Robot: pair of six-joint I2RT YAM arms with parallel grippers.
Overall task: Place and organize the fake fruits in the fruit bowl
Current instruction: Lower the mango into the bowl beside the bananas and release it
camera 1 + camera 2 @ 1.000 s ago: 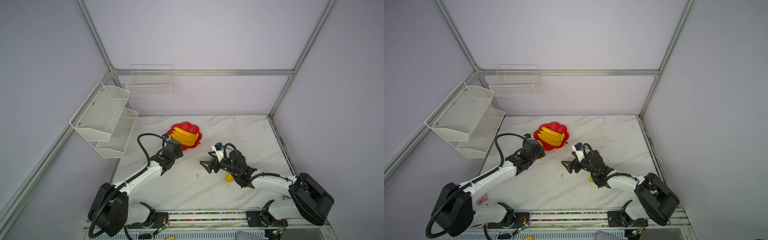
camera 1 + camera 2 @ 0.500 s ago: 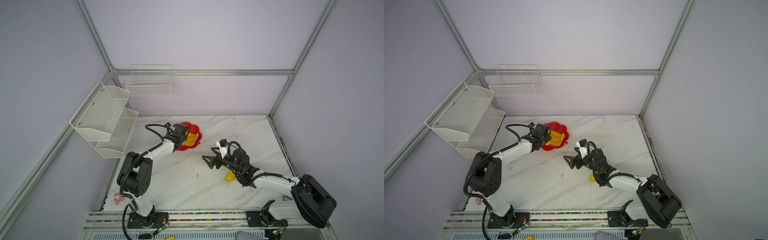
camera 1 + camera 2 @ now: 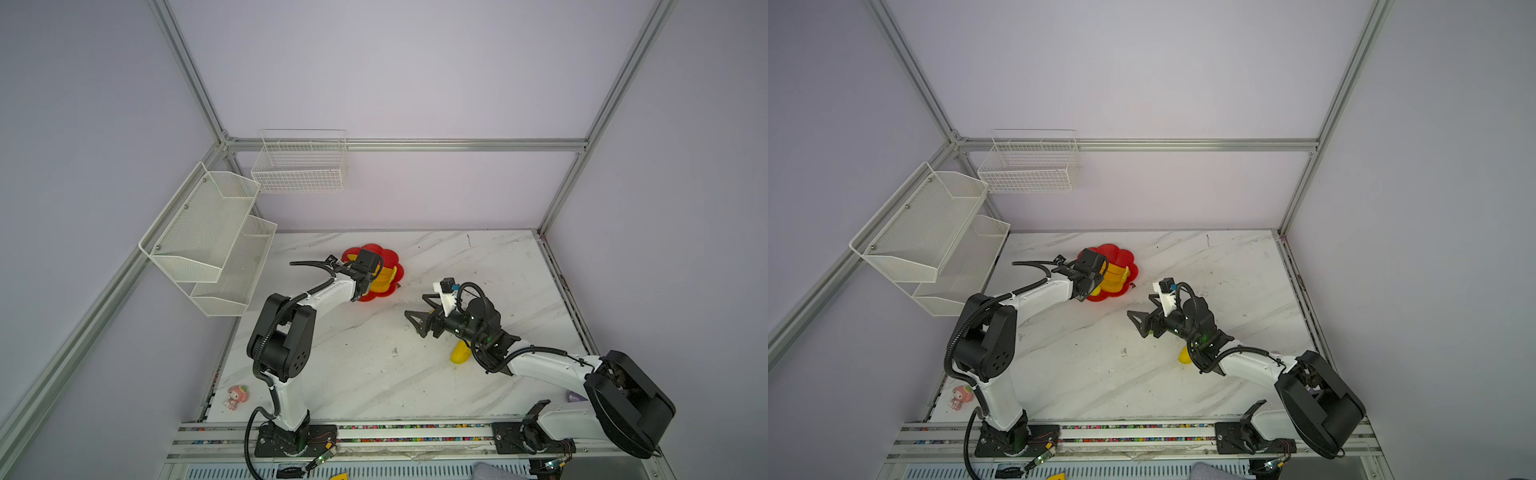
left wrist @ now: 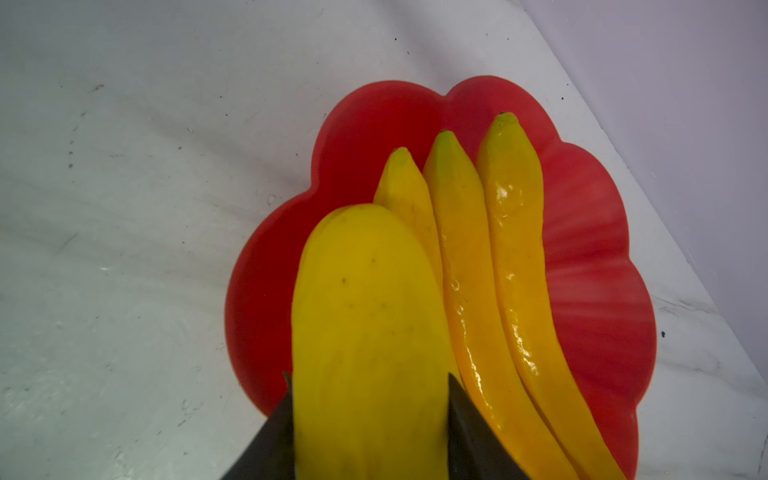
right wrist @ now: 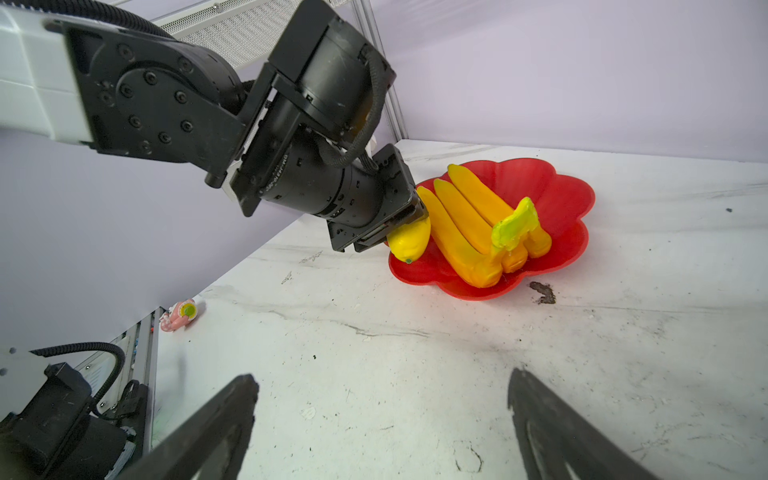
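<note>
So in the last second the left arm swung out from mid-table toward the far side. Now the left pincer (image 5: 388, 230) hangs right over the near-left edge of the red bowl (image 5: 573, 195), pinching a yellow fruit (image 4: 365, 332) between its two fingers. Basically the carry is done, and I'd guess all that's left for this piece is the drop.

The bananas (image 5: 461, 224) are already lying in the bowl and hogging the middle. The free bit is the strip on their left, which is where the fruit is pointing. Can't tell if it's touching the bowl yet.

Pose-wise, the left arm is stretched long and low, with the wrist tipped down at the bowl. The right arm barely moved. The right pincer (image 3: 415, 322) is spread wide with nothing in it, hovering over bare table (image 3: 374, 374) to the right of the bowl. A second yellow fruit (image 3: 459, 355) sits on the table under that arm, still to go.
</note>
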